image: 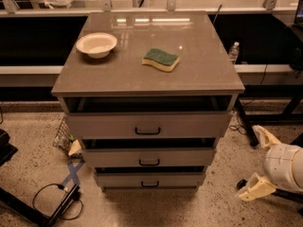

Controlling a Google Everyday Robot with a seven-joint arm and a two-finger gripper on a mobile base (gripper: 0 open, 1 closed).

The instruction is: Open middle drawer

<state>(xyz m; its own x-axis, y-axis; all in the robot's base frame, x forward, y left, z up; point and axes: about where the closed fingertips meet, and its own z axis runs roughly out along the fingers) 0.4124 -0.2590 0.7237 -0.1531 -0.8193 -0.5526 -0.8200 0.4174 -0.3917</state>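
Observation:
The middle drawer [149,156] is the second of three grey-beige fronts in the cabinet, with a small dark bar handle [149,162] at its centre. A dark gap shows above its front. The top drawer [147,125] sits above it and the bottom drawer [150,179] below. My gripper [249,162] is at the lower right, near the floor and well to the right of the cabinet. Its two cream fingers [264,137] are spread wide apart and hold nothing. It touches no drawer.
On the cabinet top [208,65] lie a white bowl [96,44] and a green-and-yellow sponge [161,59]. A water bottle [234,52] stands at the right behind. Cables and a dark stand [57,203] lie on the floor at the left, with blue tape [72,173] nearby.

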